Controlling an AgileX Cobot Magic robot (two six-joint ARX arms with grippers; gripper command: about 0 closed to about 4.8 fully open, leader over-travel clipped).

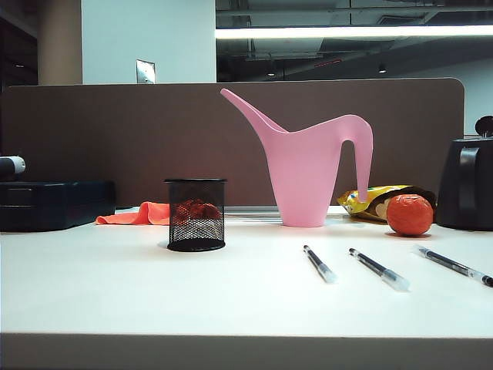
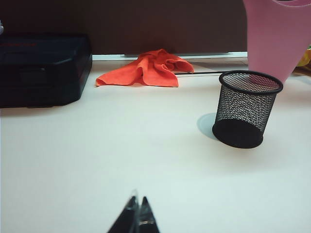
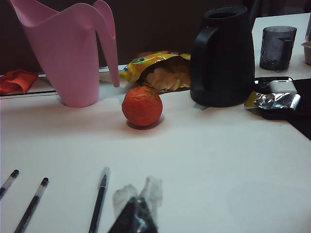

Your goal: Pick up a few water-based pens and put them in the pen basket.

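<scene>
While sitting shut and empty, low and near: left gripper (image 2: 137, 213), right gripper (image 3: 136, 218). Needing wide jaws first, then squeezing the nearest of the pens (image 3: 98, 200) mid-barrel, before carrying left to the pen basket (image 1: 196, 213).

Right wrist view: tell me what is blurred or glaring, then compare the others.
Right wrist view: the closed right gripper is blurred, foil wrapper glints; left wrist view: closed left gripper soft, black mesh pen basket sharp; exterior view: ceiling light strip overexposed.
</scene>
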